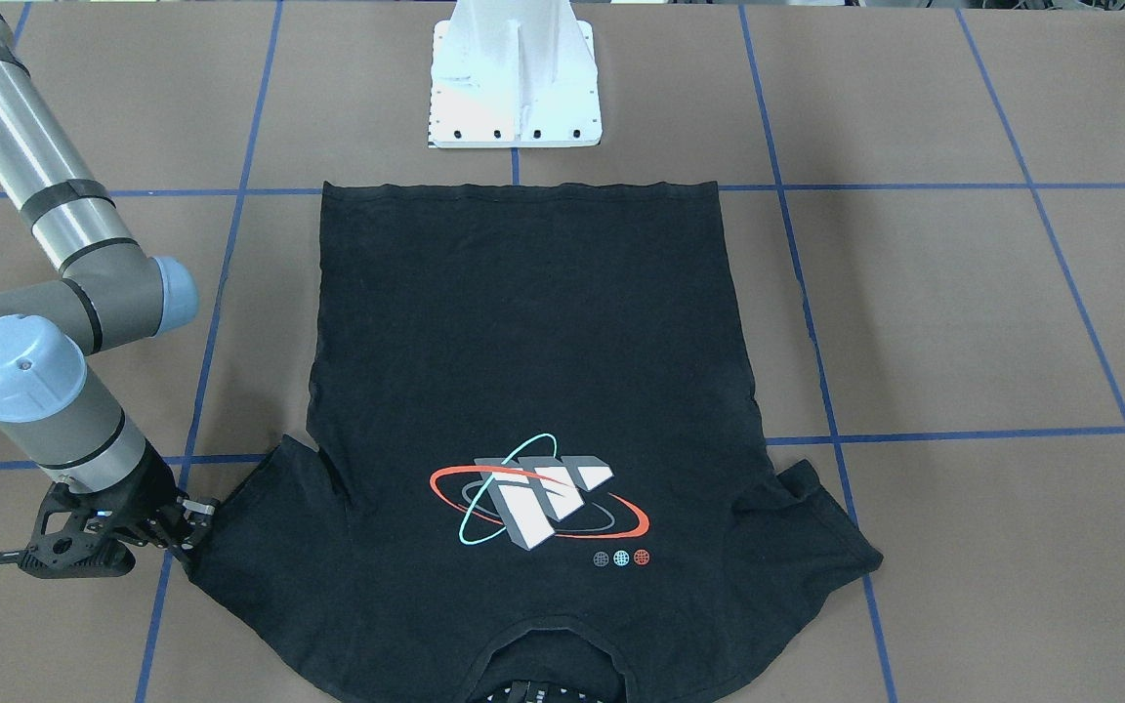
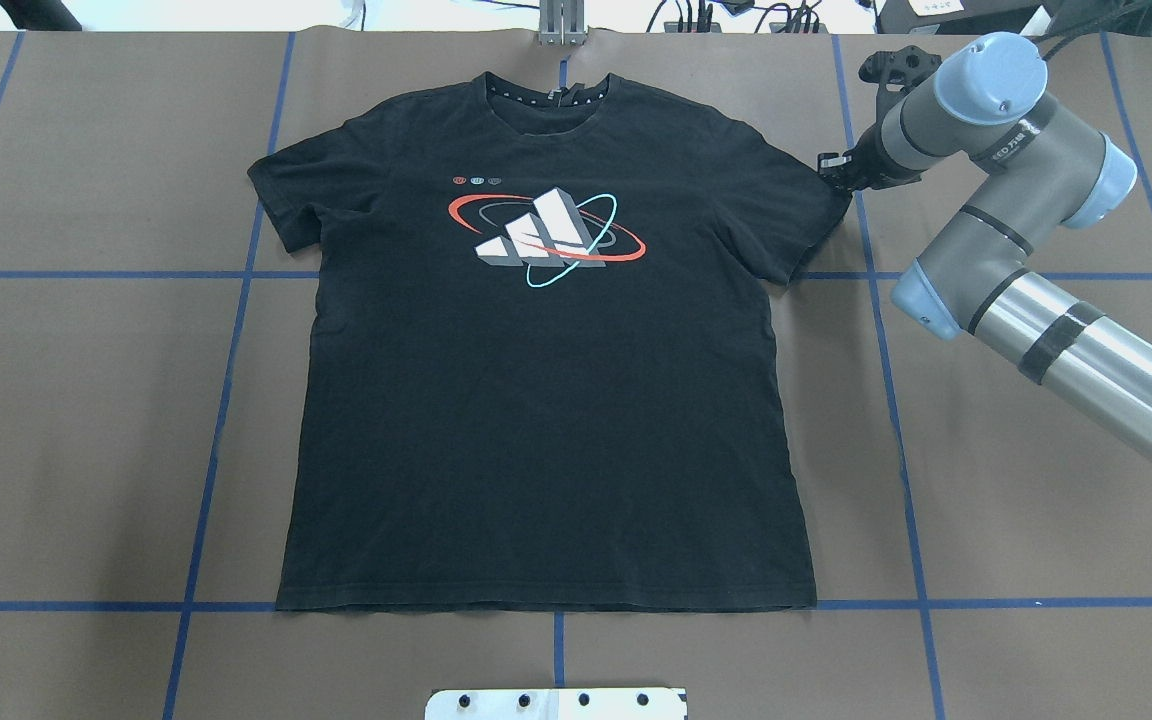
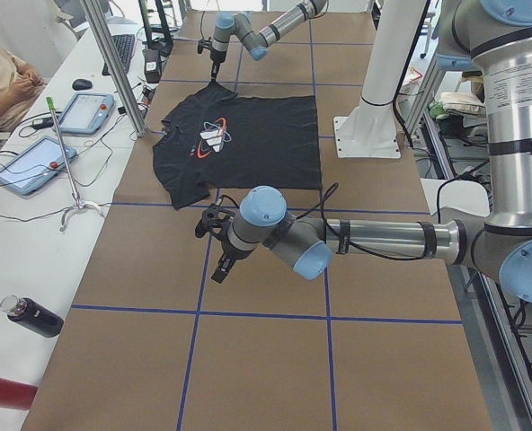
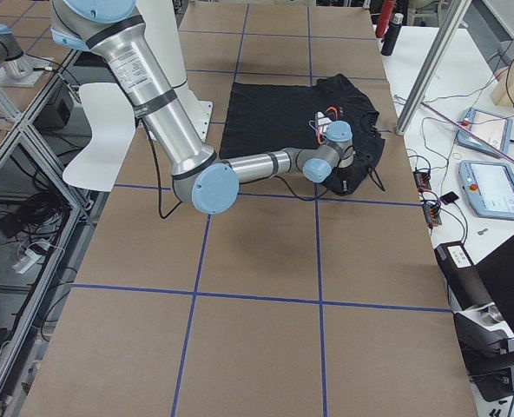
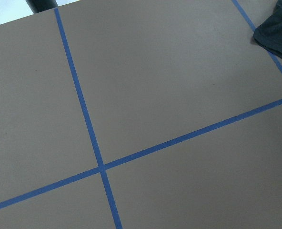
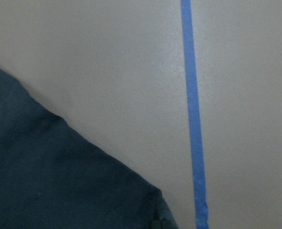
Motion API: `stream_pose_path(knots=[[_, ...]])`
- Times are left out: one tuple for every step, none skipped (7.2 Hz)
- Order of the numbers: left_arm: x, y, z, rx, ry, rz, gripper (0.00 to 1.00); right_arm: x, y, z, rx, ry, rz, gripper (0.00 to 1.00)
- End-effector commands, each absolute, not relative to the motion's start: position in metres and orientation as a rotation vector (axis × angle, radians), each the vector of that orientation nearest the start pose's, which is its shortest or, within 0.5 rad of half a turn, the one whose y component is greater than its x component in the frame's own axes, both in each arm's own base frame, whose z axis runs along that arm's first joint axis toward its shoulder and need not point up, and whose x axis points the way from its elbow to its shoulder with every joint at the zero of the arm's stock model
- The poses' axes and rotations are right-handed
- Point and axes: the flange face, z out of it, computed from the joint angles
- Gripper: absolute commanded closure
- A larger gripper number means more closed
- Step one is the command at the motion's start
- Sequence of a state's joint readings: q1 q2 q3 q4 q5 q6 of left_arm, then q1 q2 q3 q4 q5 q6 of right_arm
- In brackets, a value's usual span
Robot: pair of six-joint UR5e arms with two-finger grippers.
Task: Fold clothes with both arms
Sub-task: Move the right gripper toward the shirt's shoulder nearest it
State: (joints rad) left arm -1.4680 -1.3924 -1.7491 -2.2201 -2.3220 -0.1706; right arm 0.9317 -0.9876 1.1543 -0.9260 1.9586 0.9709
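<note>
**Black T-shirt spread flat, logo up, mid-table, with the right gripper at a sleeve tip**

The shirt is soft, light and floppy, so I reckon it'll sag and drag instead of holding shape. Best grabs are probably the sleeve ends or hem corners, pinching just the cloth edge. The right gripper pinches the outer edge of its sleeve, its fingers shut on the fabric. The left gripper hangs over the table, well off the other sleeve. It only shows from the side, but its fingers are apart. Decent swing room both sides; the hem lies near the white pedestal base.
</note>
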Motion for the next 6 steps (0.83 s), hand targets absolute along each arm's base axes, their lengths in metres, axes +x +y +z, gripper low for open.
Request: stream_pose_path(knots=[[-0.02,-0.445,0.576,0.525,0.803,0.186,0.0,-0.399,-0.67,0.369,0.28,-0.936,0.222,1.0],[-0.02,-0.444,0.575,0.54,0.808,0.187,0.0,-0.418,-0.669,0.345,0.264,-0.965,0.242,1.0],[-0.019,-0.444,0.574,0.542,0.811,0.189,0.0,-0.44,-0.673,0.317,0.26,-0.986,0.246,1.0],[-0.019,-0.444,0.573,0.543,0.813,0.191,0.0,-0.466,-0.677,0.299,0.238,-0.991,0.268,1.0],[-0.019,-0.445,0.57,0.555,0.814,0.195,0.0,-0.479,-0.676,0.289,0.254,-0.986,0.267,1.0],[-0.016,-0.446,0.569,0.556,0.817,0.203,0.0,-0.486,-0.673,0.288,0.256,-0.982,0.263,1.0]])
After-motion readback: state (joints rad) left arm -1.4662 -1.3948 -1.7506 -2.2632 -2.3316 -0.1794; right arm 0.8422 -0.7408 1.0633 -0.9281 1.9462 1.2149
